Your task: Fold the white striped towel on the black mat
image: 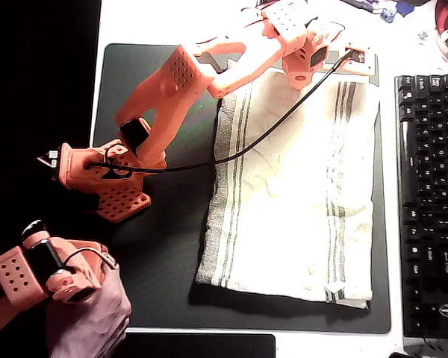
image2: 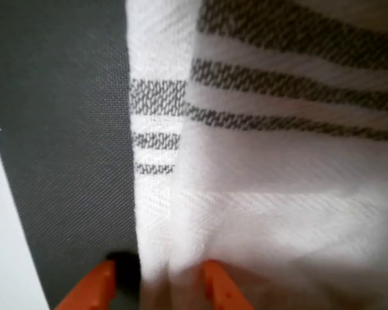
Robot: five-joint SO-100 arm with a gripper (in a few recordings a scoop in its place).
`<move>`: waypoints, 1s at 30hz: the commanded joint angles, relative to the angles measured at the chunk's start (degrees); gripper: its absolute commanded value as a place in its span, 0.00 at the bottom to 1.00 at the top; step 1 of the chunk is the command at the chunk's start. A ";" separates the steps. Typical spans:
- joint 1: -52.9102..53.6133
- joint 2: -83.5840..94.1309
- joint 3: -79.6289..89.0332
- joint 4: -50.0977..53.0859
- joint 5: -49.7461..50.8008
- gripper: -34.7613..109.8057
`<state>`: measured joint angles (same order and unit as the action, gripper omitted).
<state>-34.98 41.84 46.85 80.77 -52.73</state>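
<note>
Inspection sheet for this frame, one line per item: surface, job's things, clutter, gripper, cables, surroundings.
Surface: black mat on a white table.
Job's things: white striped towel spread mostly flat on the mat, wrinkled, stripes near its left and right edges in the overhead view.
Clutter: small objects at the top edge, too cut off to identify.
Gripper: gripper at the middle of the towel's top edge, fingers straddling a raised fold at the towel's edge.
Cables: black cable trailing across the towel from the arm's base to the wrist.
Surroundings: black keyboard to the right of the mat.

White table (image: pixel 172 22) carries black mat (image: pixel 164 253); black keyboard (image: pixel 429 201) right of mat, overhead view.
</note>
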 commanded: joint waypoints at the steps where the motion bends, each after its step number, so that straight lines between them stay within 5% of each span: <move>1: -1.05 -1.05 -2.29 -0.88 -0.97 0.36; 14: 2.11 -0.79 3.60 -0.97 -3.87 0.24; 30: 2.99 15.56 9.32 2.11 -4.66 0.24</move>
<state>-31.38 50.01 54.84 81.83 -56.51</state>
